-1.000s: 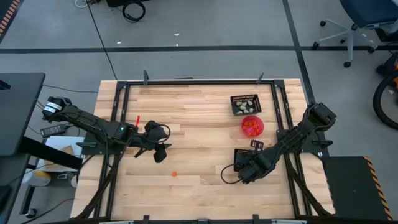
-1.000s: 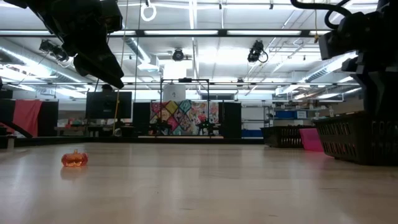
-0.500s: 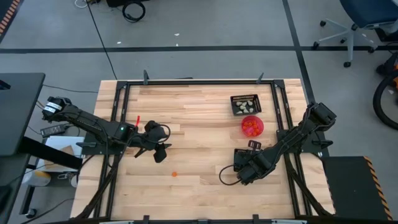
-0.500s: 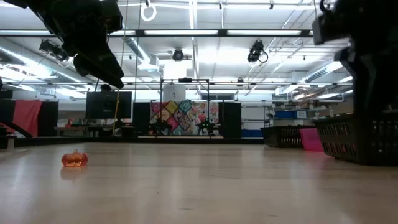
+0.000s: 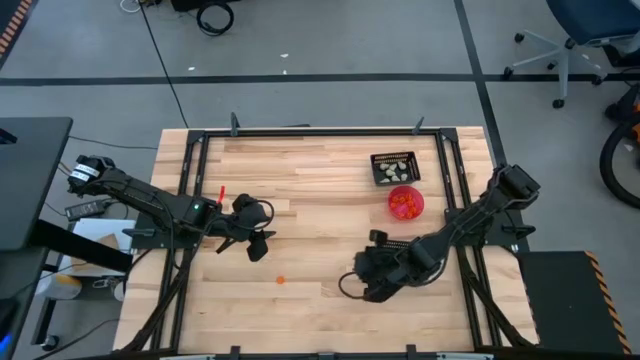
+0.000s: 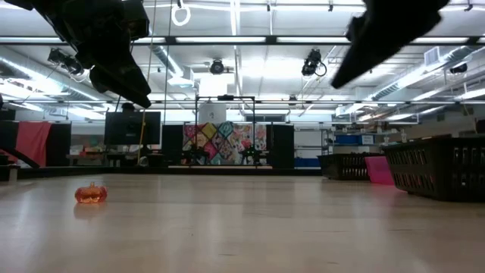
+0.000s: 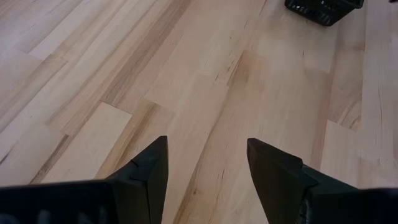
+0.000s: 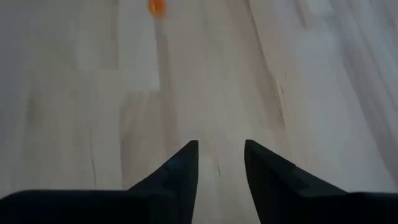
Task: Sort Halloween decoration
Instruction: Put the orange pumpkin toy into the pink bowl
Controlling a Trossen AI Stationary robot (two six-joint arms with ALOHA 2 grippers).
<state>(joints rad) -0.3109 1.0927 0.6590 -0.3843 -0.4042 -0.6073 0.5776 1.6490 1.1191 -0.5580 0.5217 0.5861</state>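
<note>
In the high view we see the left tool left of centre over the wooden table, and the right tool at lower right of centre, its arm running up to the right edge. A lone orange trinket lies on bare wood between the two tools, low in the frame. At upper right a black mesh tray holds pale cream trinkets, and just below it a round pink-red bowl holds orange trinkets. In the low view we find the orange trinket, pumpkin-shaped, on the table at lower left, a dark arm hanging above it at upper left, another at upper right, and a mesh tray at the right edge. In the left wrist view the left tool stands part open with nothing between its fingers, above bare wood, with a mesh tray at the top right corner. In the right wrist view the right tool shows a narrow empty gap, and the orange trinket sits at the top edge, left of centre.
</note>
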